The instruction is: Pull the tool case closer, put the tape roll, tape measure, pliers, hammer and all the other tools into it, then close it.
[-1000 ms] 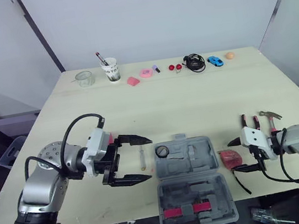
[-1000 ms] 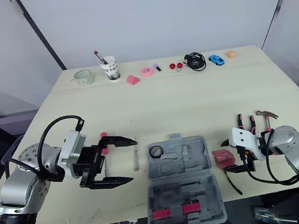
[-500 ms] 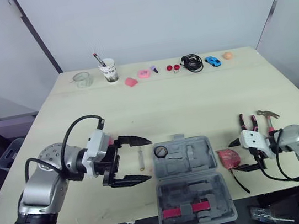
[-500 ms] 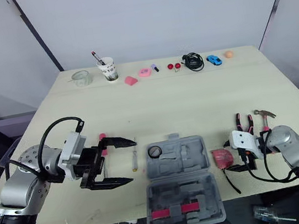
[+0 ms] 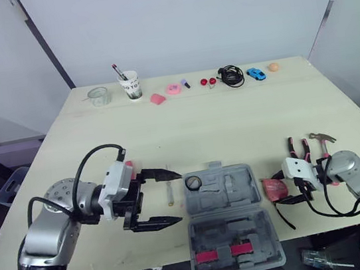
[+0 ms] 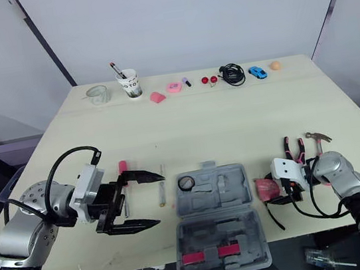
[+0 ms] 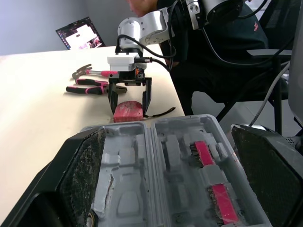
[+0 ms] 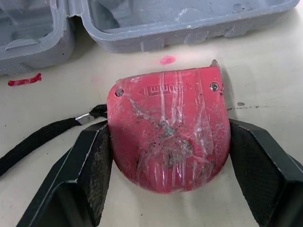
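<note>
The tool case [image 5: 229, 219] lies open at the near edge of the desk [image 5: 232, 127], its grey moulded tray and lid both facing up. The tape roll [image 5: 194, 182] sits in the far left corner of the tray.

Just right of the case, the red tape measure [image 8: 168, 127] rests flat on the desk. The right gripper [image 5: 280, 189] straddles it, and its fingers [image 8: 90, 170] appear to press against both sides of the housing, though how firm the contact is cannot be told. The tape measure's black strap [image 5: 288, 217] trails toward the desk edge. The pliers [image 5: 297, 148] and hammer [image 5: 325, 139] lie side by side, near the right gripper on its far side.

The left gripper [image 5: 180, 195] hangs just left of the case with its fingers spread wide and holding nothing. A slim tool [image 5: 170, 193], perhaps a small screwdriver, lies on the desk near its fingertips, and a pink-handled screwdriver [image 6: 124, 183] lies further left.
</note>
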